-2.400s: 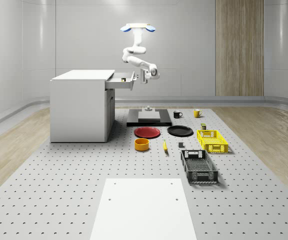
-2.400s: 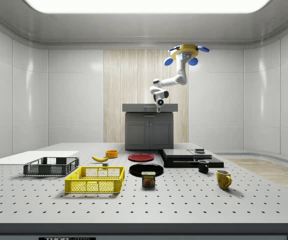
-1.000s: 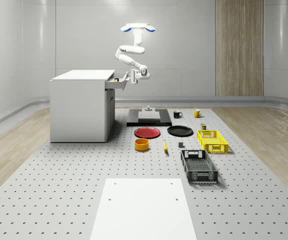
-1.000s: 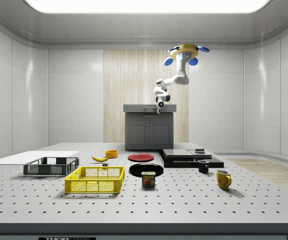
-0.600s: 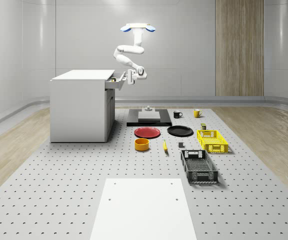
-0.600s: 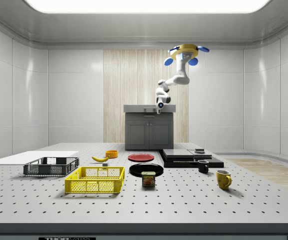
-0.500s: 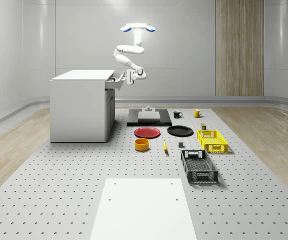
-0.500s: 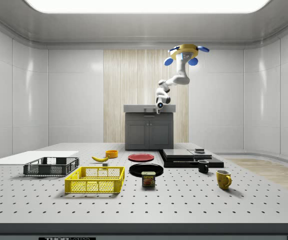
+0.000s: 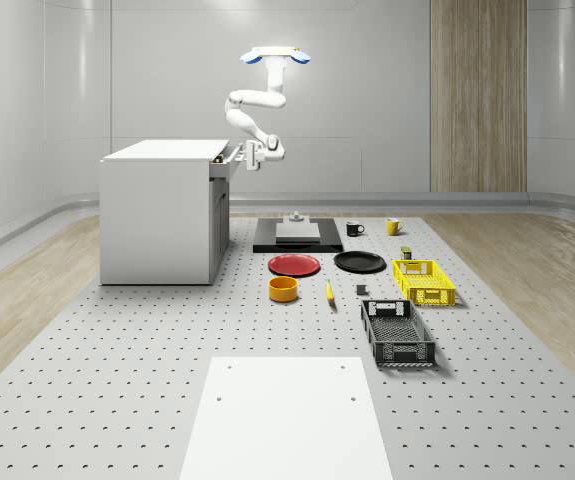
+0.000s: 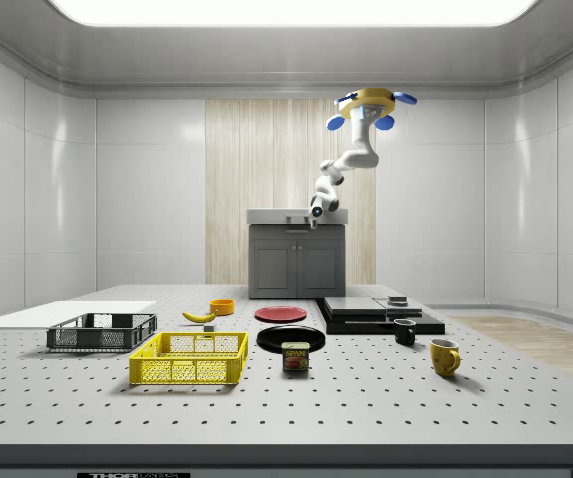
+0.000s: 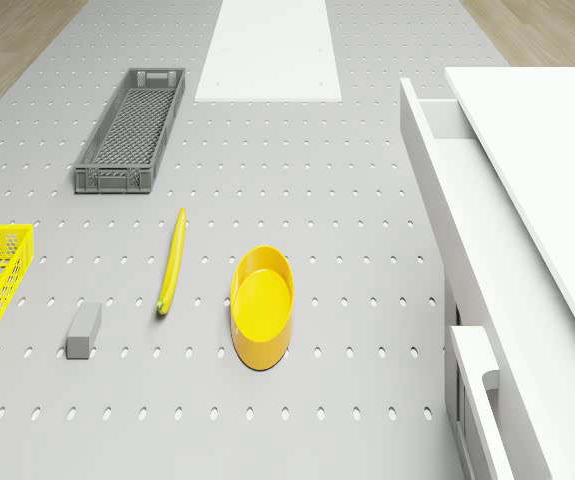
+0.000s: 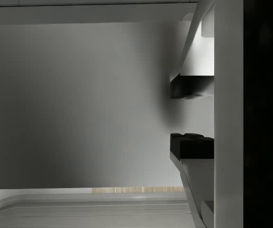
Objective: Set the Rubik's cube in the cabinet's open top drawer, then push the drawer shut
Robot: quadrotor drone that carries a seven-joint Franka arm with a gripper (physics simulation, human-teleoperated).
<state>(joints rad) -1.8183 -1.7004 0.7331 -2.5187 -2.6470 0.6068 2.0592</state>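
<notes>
Drone (image 9: pixel 276 55) hovers above the desk (image 9: pixel 117 380), right of cabinet (image 9: pixel 162 215) | our hand (image 9: pixel 251 156) against the nearly shut drawer (image 9: pixel 229 163), fingers (image 12: pixel 192 146) apart, empty | grey cube: we can see it on the table

A lab test room: perforated optical table (image 9: pixel 117 380) inside bare white panelled walls (image 9: pixel 367 90)
</notes>
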